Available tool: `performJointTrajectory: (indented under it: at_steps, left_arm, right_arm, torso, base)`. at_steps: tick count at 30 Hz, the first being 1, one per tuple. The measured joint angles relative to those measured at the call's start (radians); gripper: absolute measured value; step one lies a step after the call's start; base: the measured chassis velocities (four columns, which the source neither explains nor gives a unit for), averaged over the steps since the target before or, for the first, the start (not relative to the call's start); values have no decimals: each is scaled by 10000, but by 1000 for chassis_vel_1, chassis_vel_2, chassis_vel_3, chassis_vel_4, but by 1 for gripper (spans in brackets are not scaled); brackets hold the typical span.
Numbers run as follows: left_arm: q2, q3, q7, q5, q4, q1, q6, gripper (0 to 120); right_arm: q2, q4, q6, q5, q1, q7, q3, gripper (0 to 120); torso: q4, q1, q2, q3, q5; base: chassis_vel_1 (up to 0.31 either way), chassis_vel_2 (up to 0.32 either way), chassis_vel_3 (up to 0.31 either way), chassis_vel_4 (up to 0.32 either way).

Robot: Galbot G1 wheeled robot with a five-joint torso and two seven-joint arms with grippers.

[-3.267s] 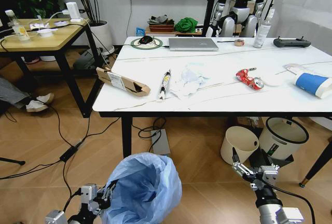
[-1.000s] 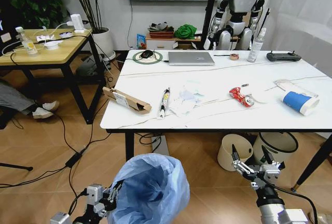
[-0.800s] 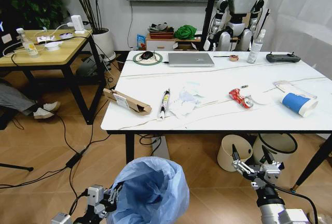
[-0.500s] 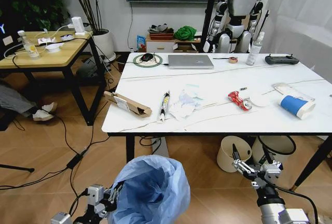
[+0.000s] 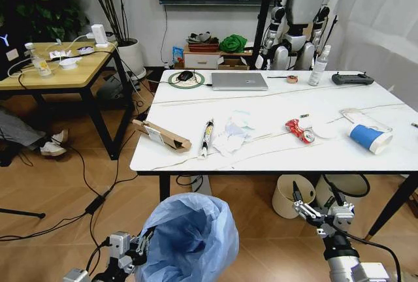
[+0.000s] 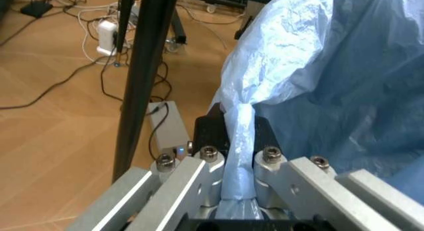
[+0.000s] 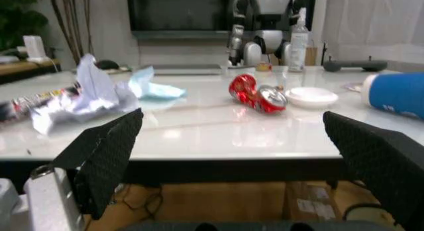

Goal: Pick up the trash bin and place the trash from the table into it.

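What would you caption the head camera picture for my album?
Left gripper holds the blue-bagged trash bin; open right gripper waits below the littered table.

The trash bin (image 5: 189, 239), hidden under a crinkly light-blue bag that bulges over its rim with the mouth open upward, sits at 6 o'clock in the head view, off the table (image 5: 281, 96), with a fold of the bag (image 6: 240, 141) pinched in the left claw (image 5: 138, 246). The trash lies along the near half of the white marble-look table: a brown cardboard box (image 5: 160, 135) at 9 o'clock overhanging the left edge, then a long wrapper (image 5: 206, 137), crumpled white tissues (image 5: 231, 134), a crushed red can (image 5: 299, 130) and, at 3 o'clock, a blue-white paper cup (image 5: 371, 138) lying on its side.
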Motion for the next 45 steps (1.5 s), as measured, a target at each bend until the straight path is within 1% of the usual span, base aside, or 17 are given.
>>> performJointTrajectory:
  at_steps: [4,7,9,10,11,12,13,15,16,17,18,21,25,26,31,36,45]
  left_arm:
    - [11,-301,130,52,-63,148,0,0]
    - [19,-803,320,27,-218,429,274,0]
    - [125,-1098,261,-79,-237,483,577,0]
    - [125,-1098,261,-79,-237,483,577,0]
    - [101,-1249,218,-174,-261,557,681,0]
    - [77,-1336,208,-232,-280,608,718,0]
    - [3,-1517,208,-362,-325,712,769,0]
    - [-82,-1748,215,-518,-394,823,826,0]
    - [-171,-1911,225,-592,-467,914,846,0]
    - [-262,-2035,232,-658,-526,995,857,0]
    - [-262,-2035,232,-658,-526,995,857,0]
    - [-535,-2318,233,-819,-590,1092,874,0]
    - [-793,-2572,99,-1084,-592,1120,976,0]
    - [-793,-2572,99,-1084,-592,1120,976,0]
    - [-919,-2872,70,-1116,-580,1161,1005,0]
    - [-943,-3005,41,-1128,-571,1147,1029,0]
    - [-1117,-3566,-85,-1373,-711,1201,1086,0]
  right_arm:
    - [-548,392,-196,847,172,4,-47,100]
    - [-1557,671,-68,1683,640,-22,-200,100]
    - [-2482,631,353,2311,1013,-466,-233,100]
    - [-2482,631,353,2311,1013,-466,-233,100]
    - [-3032,583,355,2660,1252,-544,-300,100]
    - [-3287,568,296,2810,1383,-554,-328,100]
    - [-3931,560,-29,3158,1757,-430,-486,100]
    - [-4560,593,-582,3504,2272,-58,-761,100]
    - [-4951,635,-1136,3716,2757,350,-1040,100]
    - [-5181,663,-1595,3835,3175,701,-1313,100]
    - [-5181,663,-1595,3835,3175,701,-1313,100]
    - [-5597,703,-3052,4494,4459,1403,-2393,100]
    - [-5685,416,-4051,4933,6080,2148,-4330,100]
    - [-5685,416,-4051,4933,6080,2148,-4330,100]
    - [-5292,-508,-4340,4717,7878,2228,-6297,100]
    - [-4882,-987,-4548,4636,8609,2231,-7096,100]
    - [-2993,-3329,-5210,3876,10821,2181,-9197,100]
  torso:
    - [0,1,3,2,-1]
    - [5,-2,-9,-4,1]
    - [-2,-9,-27,-14,-1]
    - [-2,-9,-27,-14,-1]
    - [-1,-12,-35,-18,0]
    - [-3,-13,-39,-19,2]
    - [0,-17,-46,-23,-1]
    - [3,-21,-54,-29,1]
    - [2,-24,-60,-32,0]
    - [4,-26,-64,-35,1]
    - [4,-26,-64,-35,1]
    - [2,-29,-76,-41,1]
    - [1,-37,-89,-49,2]
    - [1,-37,-89,-49,2]
    - [2,-41,-103,-56,-1]
    - [2,-46,-108,-60,-4]
    - [4,-50,-121,-67,-5]
  base:
    - [0,0,0,0]
    - [0,0,0,0]
    - [0,0,0,0]
    - [0,0,0,0]
    - [0,0,0,0]
    - [0,0,0,0]
    - [0,0,0,0]
    - [0,0,0,0]
    - [0,0,0,0]
    - [0,0,0,0]
    - [0,0,0,0]
    - [0,0,0,0]
    - [0,0,0,0]
    - [0,0,0,0]
    - [0,0,0,0]
    - [0,0,0,0]
    - [0,0,0,0]
